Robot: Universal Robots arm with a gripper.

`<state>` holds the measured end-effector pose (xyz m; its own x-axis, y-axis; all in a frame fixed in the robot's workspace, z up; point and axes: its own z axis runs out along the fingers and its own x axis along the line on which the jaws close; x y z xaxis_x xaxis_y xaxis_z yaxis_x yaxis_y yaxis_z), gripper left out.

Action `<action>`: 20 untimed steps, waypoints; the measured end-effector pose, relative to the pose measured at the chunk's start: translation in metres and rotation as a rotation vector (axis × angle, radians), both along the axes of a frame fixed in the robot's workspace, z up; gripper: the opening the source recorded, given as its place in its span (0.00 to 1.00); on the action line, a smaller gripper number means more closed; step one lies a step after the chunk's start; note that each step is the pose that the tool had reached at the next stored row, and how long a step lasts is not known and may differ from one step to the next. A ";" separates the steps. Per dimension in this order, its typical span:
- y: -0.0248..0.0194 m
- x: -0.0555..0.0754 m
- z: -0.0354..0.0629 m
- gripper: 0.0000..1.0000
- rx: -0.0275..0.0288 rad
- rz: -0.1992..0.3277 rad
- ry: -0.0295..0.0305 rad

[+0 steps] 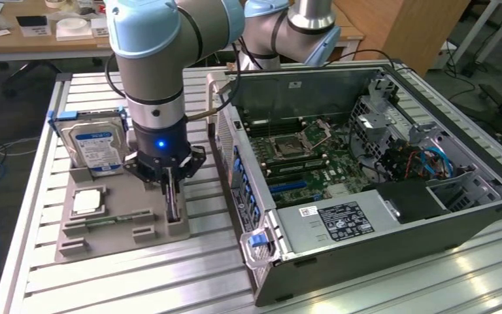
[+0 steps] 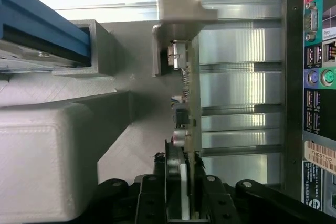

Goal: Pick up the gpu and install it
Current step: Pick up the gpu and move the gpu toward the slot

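- Leftmost in the exterior view, a hard drive (image 1: 94,147) with a blue-white label stands upright at the back of a gray holder tray (image 1: 120,196), which lies on the ribbed metal desk (image 1: 146,275).
- Lower in the frame, a square processor chip (image 1: 88,201) lies flat on the tray, and a narrow memory stick (image 1: 102,224) sits in a slot just below it.
- At the tray's right edge, left of the frame's centre, the gpu (image 1: 174,204) stands on edge in its slot.
- The tool (image 1: 172,183) hangs straight down astride the gpu's upper edge. I cannot tell whether it clamps the card or stands just clear of it.
- In the wrist view, the card's green board runs from the tool to its own pale metal bracket (image 2: 178,9).
- Across the exterior view's right half, the open computer case (image 1: 460,229) lies on its side, with its motherboard (image 1: 303,150) and silver power supply (image 1: 338,219) exposed.
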<state>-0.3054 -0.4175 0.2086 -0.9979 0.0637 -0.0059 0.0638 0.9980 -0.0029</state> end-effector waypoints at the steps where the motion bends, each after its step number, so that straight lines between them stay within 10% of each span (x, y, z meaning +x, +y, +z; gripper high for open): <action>1: 0.0000 0.000 0.0000 0.29 0.0000 0.000 0.0000; 12: 0.0001 0.000 0.0002 0.28 0.0004 0.000 -0.0007; 20: 0.0000 0.000 0.0220 0.28 0.0001 0.000 0.0002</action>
